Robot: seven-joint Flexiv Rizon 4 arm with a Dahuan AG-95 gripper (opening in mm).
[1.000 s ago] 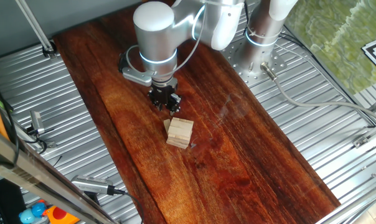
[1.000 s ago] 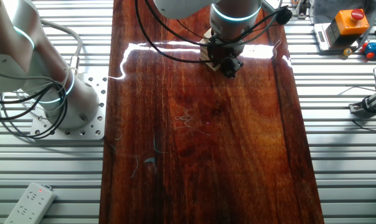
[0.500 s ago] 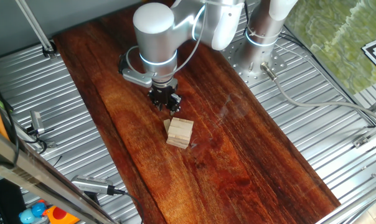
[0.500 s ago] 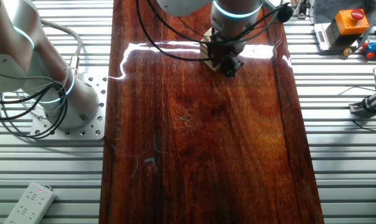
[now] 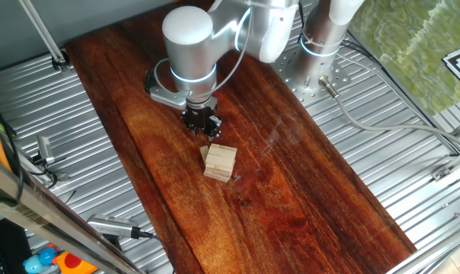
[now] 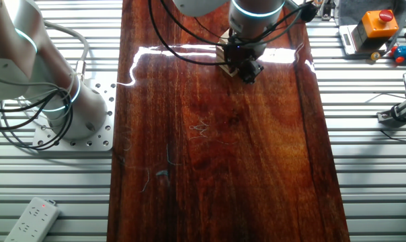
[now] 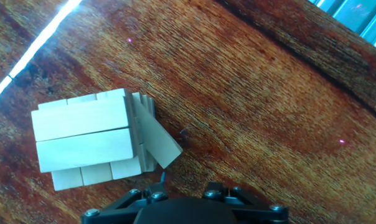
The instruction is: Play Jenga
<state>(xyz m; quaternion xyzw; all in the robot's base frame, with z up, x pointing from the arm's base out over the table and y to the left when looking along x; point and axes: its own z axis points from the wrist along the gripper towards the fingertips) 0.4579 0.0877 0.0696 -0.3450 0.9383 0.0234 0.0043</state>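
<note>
A small squat stack of pale tan wooden Jenga blocks point(image 5: 219, 163) stood on the dark reddish-brown wooden tabletop point(image 5: 306, 190), its rectangular pieces laid in crosswise layers. Seen from the hand camera, the stack point(image 7: 94, 138) showed two broad blocks side by side on top, the ends of a lower layer peeking out beneath, and one block jutting out at an angle from its right side. The silver robot arm's black two-finger gripper point(image 5: 202, 126) hung over the board just beside the stack, apart from it and holding nothing; its fingers stood partly open. From the opposite camera, the gripper point(image 6: 247, 66) hid most of the blocks.
</note>
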